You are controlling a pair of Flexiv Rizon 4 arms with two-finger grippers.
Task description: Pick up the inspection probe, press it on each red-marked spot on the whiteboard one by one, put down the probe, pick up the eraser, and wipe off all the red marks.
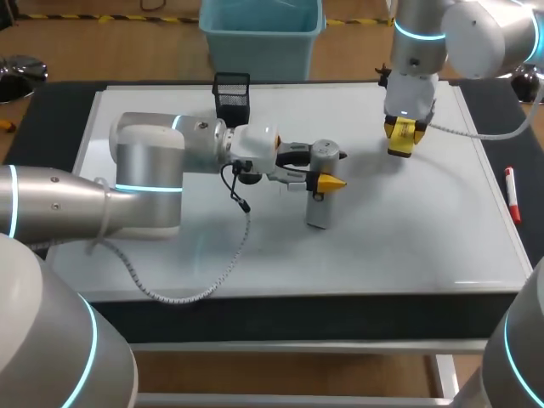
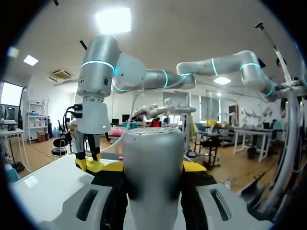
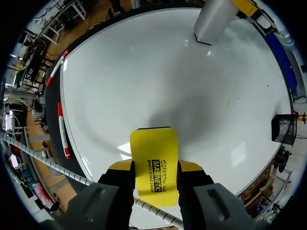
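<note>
Centre of head view: left gripper (image 1: 328, 181) clamped on upright grey inspection probe (image 1: 320, 194). Upper right: right gripper (image 1: 401, 138) clamped on yellow eraser (image 3: 153, 165), plainest from right wrist.

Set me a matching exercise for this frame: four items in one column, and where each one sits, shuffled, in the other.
1 probe
2 eraser
3 red marker
4 black mesh basket

A beside the whiteboard, off its right edge
B between the jaws of the left arm
C at the whiteboard's far edge
D between the jaws of the right arm

Pairs: 1-B; 2-D; 3-A; 4-C
</note>
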